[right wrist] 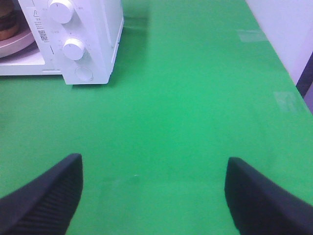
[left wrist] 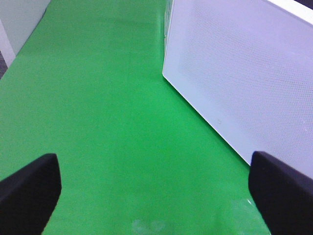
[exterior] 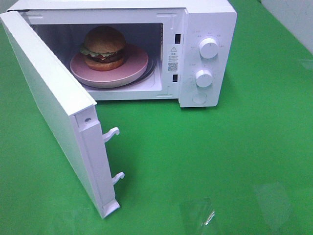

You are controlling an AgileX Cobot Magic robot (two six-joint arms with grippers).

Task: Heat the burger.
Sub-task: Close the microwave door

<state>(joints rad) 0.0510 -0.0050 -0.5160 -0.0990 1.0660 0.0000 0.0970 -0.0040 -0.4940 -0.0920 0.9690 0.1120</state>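
Observation:
The burger [exterior: 103, 47], with a golden-brown bun, lettuce and a dark patty, sits on a pink plate [exterior: 134, 66] inside the white microwave [exterior: 208, 19], whose door [exterior: 54, 105] stands swung wide open toward the front left. Neither arm shows in the exterior high view. My left gripper [left wrist: 154, 196] is open over the green cloth, with the outside of the door [left wrist: 244, 78] beside it. My right gripper [right wrist: 154, 196] is open and empty, well in front of the microwave's control panel [right wrist: 73, 49]. A sliver of the burger [right wrist: 7, 24] and plate [right wrist: 14, 48] shows in the right wrist view.
Two white knobs [exterior: 209, 48] [exterior: 204, 78] and a round button [exterior: 199, 98] are on the microwave's right panel. Two latch hooks [exterior: 112, 133] stick out of the door's edge. Green cloth [exterior: 220, 161] covers the table, with clear tape patches [exterior: 198, 215] near the front.

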